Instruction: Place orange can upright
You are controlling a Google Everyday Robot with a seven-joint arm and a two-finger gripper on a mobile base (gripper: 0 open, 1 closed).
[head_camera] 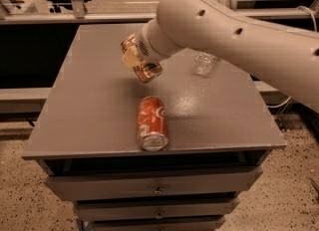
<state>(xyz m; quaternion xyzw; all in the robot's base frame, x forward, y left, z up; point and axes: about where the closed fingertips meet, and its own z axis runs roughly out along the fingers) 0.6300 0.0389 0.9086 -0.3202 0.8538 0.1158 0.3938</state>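
The copper-orange can [142,65] with a mottled brown-gold pattern is held tilted in my gripper [134,58], above the middle of the grey table [89,105]. Its silver end faces down and toward the camera. The gripper is shut on the can; the white arm comes in from the upper right and hides most of the fingers. A brighter red-orange can with a white swirl logo [151,122] lies on its side near the table's front edge, below the held can.
A small clear plastic cup or bottle [203,63] lies on the table's right rear part, partly behind the arm. The table has drawers [157,187] below its front edge. Dark shelving and metal frames stand behind it.
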